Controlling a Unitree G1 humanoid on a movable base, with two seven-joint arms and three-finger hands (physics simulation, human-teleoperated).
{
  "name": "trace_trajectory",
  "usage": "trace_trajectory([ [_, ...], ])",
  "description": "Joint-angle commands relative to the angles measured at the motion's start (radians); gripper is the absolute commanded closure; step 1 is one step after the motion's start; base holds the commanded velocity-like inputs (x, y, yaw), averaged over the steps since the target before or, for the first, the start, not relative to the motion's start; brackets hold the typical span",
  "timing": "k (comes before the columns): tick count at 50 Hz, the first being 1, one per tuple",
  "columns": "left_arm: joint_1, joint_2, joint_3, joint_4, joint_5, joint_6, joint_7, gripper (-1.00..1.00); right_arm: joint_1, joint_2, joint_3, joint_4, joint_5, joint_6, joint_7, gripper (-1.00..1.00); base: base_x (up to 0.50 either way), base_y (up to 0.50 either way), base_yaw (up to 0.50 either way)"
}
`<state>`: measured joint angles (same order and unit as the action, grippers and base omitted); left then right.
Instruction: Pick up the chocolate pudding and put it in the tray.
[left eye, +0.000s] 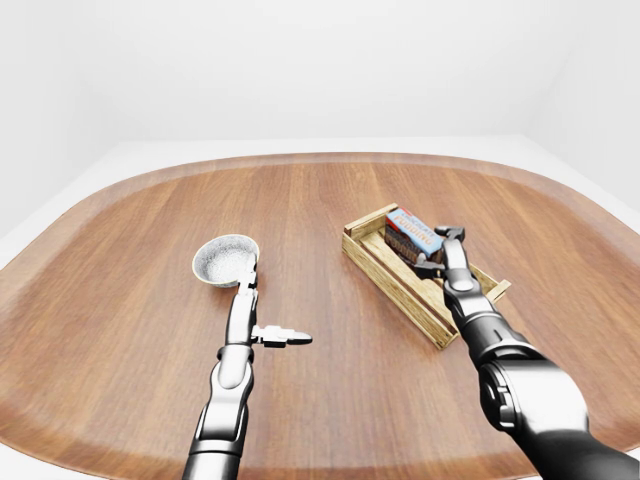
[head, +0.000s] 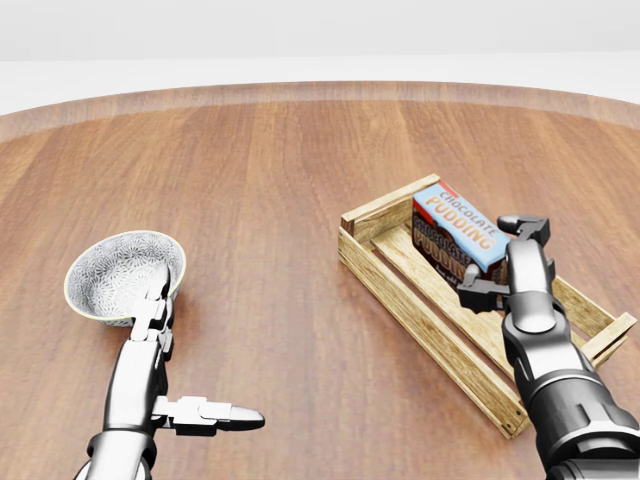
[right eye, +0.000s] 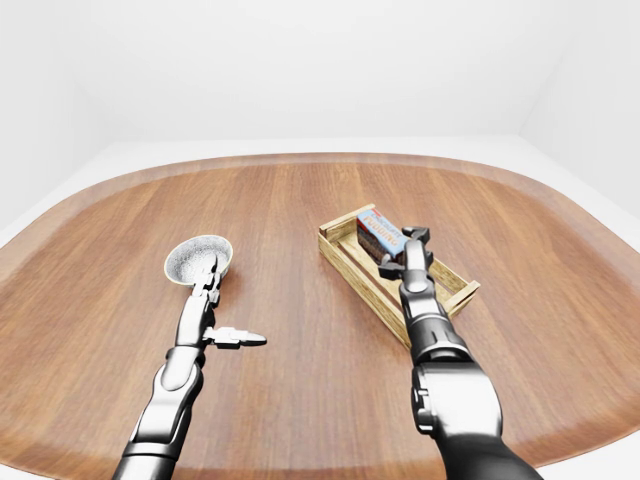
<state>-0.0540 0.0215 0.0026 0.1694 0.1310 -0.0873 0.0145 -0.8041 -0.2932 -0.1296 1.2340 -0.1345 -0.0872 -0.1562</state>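
Chocolate pudding (head: 458, 232), head view: printed carton, blue and red top with a brown side, is over the tray (head: 400, 300) at the right hand, tilted. Tray is a slatted pale-wood crate, long and shallow, lying diagonal on the table (head: 300, 180). Right hand (head: 500, 262) is at the carton's right end: one finger over the top corner, another low at the side. Whether they pinch or merely touch, cannot tell.

Judgement: placement step, nearly complete. Next move calls for lowering the box to the right, into the middle of the tray.

Left hand (head: 190, 385), well left of the tray: fingers spread, one sticking out sideways, gripping nothing. Fingertips reach the rim of the bowl (head: 115, 270); touching or just short, cannot tell.

Left-eye view: same layout. Table is glossy reddish wood-grain planks with rounded corners. Bowl is round, shallow, speckled white-grey inside. Carton looks rigid and rectangular, lettering too small to read here.

Right-eye view: right forearm covers much of the tray's middle; carton shows above the hand, over the tray. White floor and walls surround the table.
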Motion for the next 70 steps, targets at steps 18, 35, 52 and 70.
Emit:
trace_trajectory([
  [18, 0.004, -0.001, 0.013, -0.022, -0.056, 0.013, -0.033, -1.0, 0.021, -0.003, -0.012, 0.025, 0.011, 0.0, -0.012, 1.0, 0.0, 0.0, 0.0],
  [35, 0.007, -0.002, 0.013, -0.034, -0.055, 0.024, -0.032, -1.0, 0.049, -0.002, -0.017, 0.053, -0.005, 0.0, -0.029, 1.0, 0.0, 0.0, 0.0],
  [52, 0.008, -0.002, 0.012, -0.039, -0.055, 0.028, -0.032, -1.0, 0.074, -0.01, -0.024, 0.064, -0.012, 0.0, -0.034, 1.0, 0.0, 0.0, 0.0],
  [70, 0.008, -0.002, 0.012, -0.039, -0.055, 0.028, -0.032, -1.0, 0.067, -0.024, -0.03, 0.059, -0.005, 0.0, -0.025, 1.0, 0.0, 0.0, 0.0],
])
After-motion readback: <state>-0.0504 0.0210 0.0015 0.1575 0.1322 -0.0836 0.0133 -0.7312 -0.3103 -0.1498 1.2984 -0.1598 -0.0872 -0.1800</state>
